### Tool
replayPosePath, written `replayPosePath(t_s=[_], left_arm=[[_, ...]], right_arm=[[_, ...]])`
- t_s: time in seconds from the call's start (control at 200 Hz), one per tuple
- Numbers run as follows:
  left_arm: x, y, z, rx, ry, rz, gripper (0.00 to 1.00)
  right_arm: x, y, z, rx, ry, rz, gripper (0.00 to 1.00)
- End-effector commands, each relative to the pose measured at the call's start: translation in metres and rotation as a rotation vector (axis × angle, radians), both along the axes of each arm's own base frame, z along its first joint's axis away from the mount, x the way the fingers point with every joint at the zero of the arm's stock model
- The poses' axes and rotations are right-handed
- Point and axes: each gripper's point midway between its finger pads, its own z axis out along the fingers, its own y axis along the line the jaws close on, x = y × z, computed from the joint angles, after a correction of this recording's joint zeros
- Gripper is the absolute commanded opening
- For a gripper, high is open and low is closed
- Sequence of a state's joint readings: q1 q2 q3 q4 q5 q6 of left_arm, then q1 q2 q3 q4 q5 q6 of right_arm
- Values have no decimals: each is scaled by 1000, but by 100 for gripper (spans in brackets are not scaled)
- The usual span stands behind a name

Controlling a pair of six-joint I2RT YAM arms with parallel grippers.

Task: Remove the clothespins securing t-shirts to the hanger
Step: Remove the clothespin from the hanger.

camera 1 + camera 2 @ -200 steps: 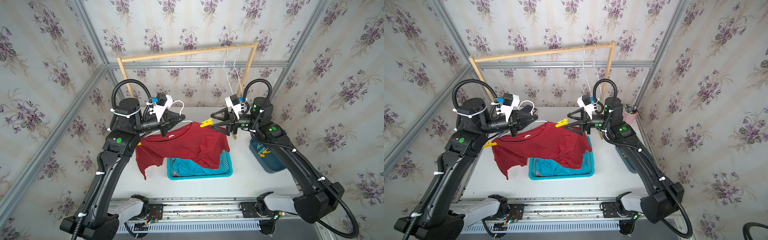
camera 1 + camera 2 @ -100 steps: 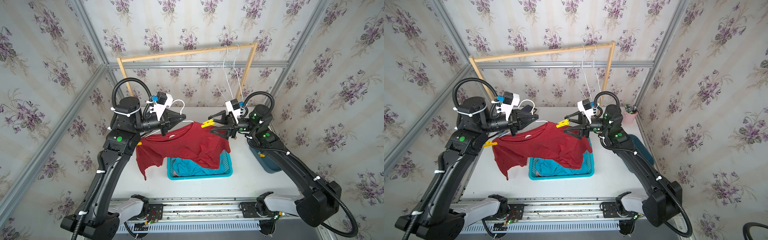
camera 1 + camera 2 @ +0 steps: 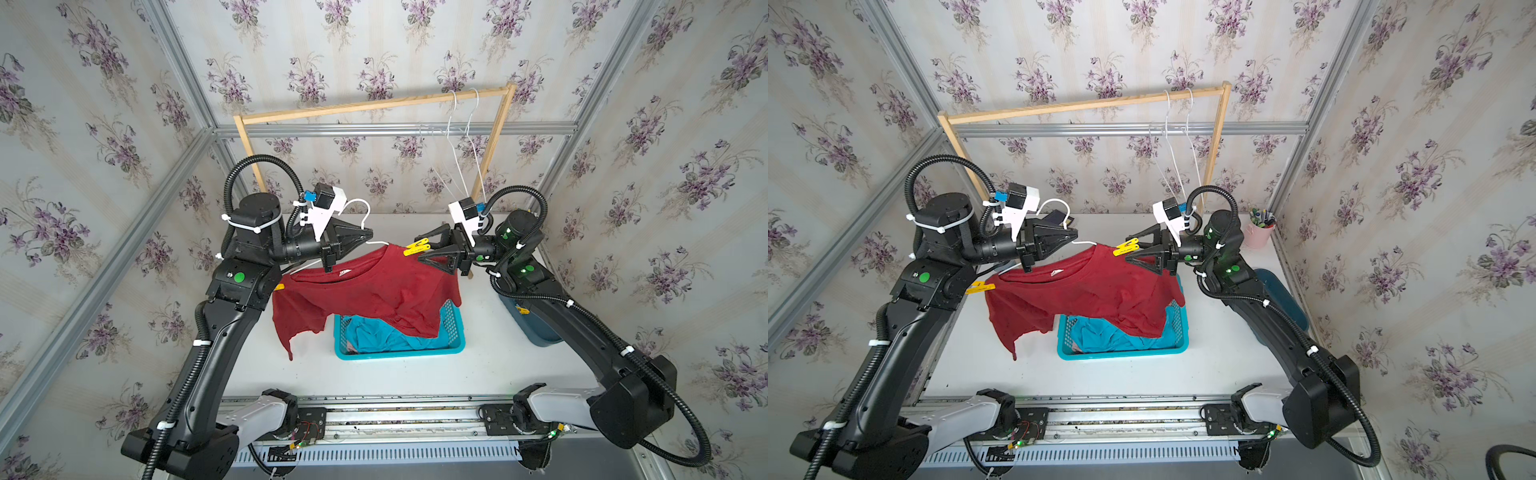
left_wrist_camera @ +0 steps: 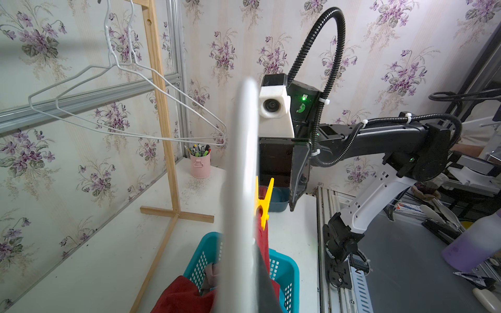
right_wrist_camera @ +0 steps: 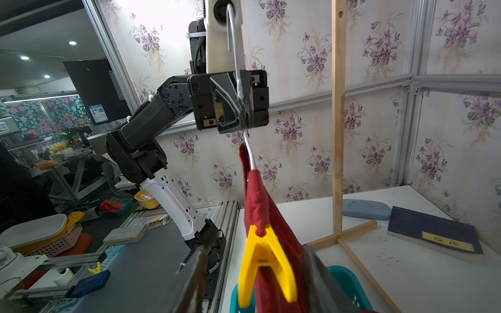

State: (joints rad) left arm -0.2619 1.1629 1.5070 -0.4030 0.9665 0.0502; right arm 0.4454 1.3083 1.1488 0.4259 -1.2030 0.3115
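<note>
A dark red t-shirt (image 3: 374,286) hangs on a white hanger (image 3: 365,208) above the table. My left gripper (image 3: 370,235) is shut on the hanger's neck and holds it up. One yellow clothespin (image 3: 417,248) pins the shirt's shoulder nearest my right arm. My right gripper (image 3: 417,248) is open around that pin. In the right wrist view the clothespin (image 5: 264,260) sits between the fingers (image 5: 198,271) with gaps on both sides. Another yellow clothespin (image 3: 980,287) grips the opposite shoulder, beside my left arm. A turquoise t-shirt (image 3: 386,336) lies in the basket.
A turquoise basket (image 3: 399,355) stands under the red shirt. Behind is a wooden rack (image 3: 374,104) with two bare wire hangers (image 3: 461,137). A dark blue bin (image 3: 536,328) sits beside my right arm, a pink pen cup (image 3: 1258,232) in the back corner.
My right gripper has moved in over the yellow clothespin and its jaws have narrowed around it. The left gripper and the hanger have stayed put.
</note>
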Motion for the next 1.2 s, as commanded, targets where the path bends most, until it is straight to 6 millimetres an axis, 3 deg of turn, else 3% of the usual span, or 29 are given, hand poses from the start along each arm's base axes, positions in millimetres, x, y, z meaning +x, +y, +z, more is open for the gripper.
replayPosePath(t_s=[0.0,0.175,0.36,0.634,0.749,0.939,1.199], left_arm=[[-4,-1,9,-14,-35,-18,1],[-7,-1,9,-16,-37,-21,1],[-7,0,6,-12,-38,-11,1],[-5,-1,7,-13,-35,-15,1],[-5,0,6,-13,-32,-14,1],[-5,0,5,-10,-34,-11,1],[-3,1,-2,-1,-31,3,1]], right_arm=[[-3,2,3,6,-2,27,44],[-5,1,7,15,-6,18,25],[-7,0,7,23,-5,15,16],[-6,1,7,29,1,21,12],[-7,0,9,32,2,20,19],[-9,-1,12,39,-17,23,7],[-7,-3,15,40,-39,-21,5]])
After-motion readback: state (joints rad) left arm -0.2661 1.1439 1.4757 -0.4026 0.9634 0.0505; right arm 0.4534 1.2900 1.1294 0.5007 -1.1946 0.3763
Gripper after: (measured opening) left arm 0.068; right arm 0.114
